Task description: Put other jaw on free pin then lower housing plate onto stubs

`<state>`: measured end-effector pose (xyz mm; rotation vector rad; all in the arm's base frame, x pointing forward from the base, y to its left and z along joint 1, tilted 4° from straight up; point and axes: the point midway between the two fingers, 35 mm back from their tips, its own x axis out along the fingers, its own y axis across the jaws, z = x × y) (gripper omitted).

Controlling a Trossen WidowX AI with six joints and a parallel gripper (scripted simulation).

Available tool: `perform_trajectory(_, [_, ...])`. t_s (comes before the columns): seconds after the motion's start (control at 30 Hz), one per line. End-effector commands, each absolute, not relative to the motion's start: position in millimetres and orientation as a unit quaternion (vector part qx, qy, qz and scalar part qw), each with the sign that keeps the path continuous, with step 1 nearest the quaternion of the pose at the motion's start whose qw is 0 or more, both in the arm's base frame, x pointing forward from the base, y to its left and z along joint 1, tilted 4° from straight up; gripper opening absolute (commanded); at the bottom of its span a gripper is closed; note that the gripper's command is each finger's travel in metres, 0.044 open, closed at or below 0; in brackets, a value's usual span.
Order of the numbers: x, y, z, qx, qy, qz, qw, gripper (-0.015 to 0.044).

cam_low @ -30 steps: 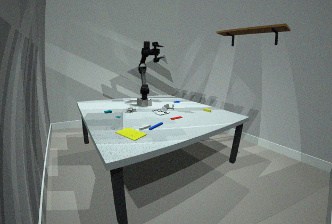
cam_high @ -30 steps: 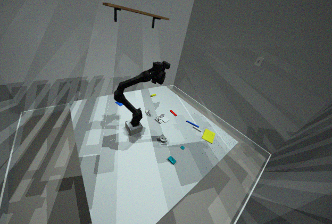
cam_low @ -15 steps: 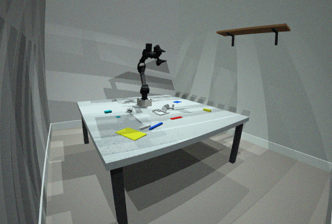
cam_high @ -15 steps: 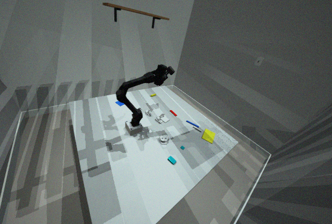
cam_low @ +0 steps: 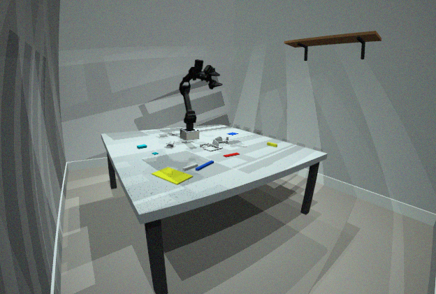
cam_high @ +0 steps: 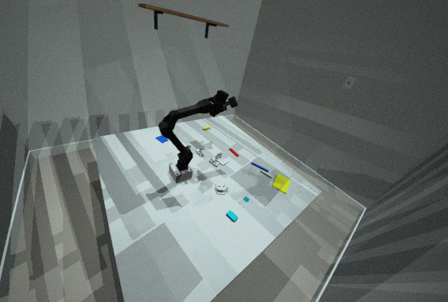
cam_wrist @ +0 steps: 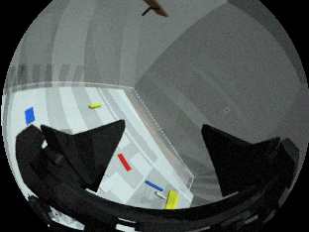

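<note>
My gripper (cam_high: 227, 100) (cam_low: 220, 79) (cam_wrist: 164, 126) is open and empty, high above the table. A pale grey assembly (cam_high: 214, 161) (cam_low: 215, 143) stands in front of the arm's base, with a raised rounded part and a thin flat outline beside it. A smaller grey piece (cam_high: 199, 152) (cam_low: 227, 139) stands near it. Another pale grey part (cam_high: 220, 189) (cam_low: 170, 145) with small raised bits lies apart, on the other side. Which of these are the jaws, pins and housing plate, and whether teeth mesh, is too small to tell.
On the table (cam_low: 228, 199) lie a red bar (cam_high: 233, 152) (cam_low: 231, 155) (cam_wrist: 124, 162), a blue bar (cam_high: 259, 167) (cam_low: 205, 165), a grey bar (cam_low: 190, 167), a yellow sheet (cam_high: 281, 183) (cam_low: 172, 175), a yellow block (cam_low: 272, 144), a blue square (cam_high: 161, 139) and two teal blocks. A shelf (cam_high: 184, 15) hangs on the wall.
</note>
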<state>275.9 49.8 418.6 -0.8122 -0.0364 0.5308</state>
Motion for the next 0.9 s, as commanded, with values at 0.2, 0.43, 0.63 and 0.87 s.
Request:
perform_trajectory(0.2, [290,56,391,-0.281,0.056,0.272,0.919,0.0440])
perform_trajectory(0.43, [298,63,372,-0.209,0.105,0.277,0.932,0.0440])
perform_trajectory(0.63, [303,69,357,-0.144,0.149,0.276,0.939,0.0440])
perform_trajectory(0.87, [307,75,339,-0.069,0.200,0.267,0.940,0.0440])
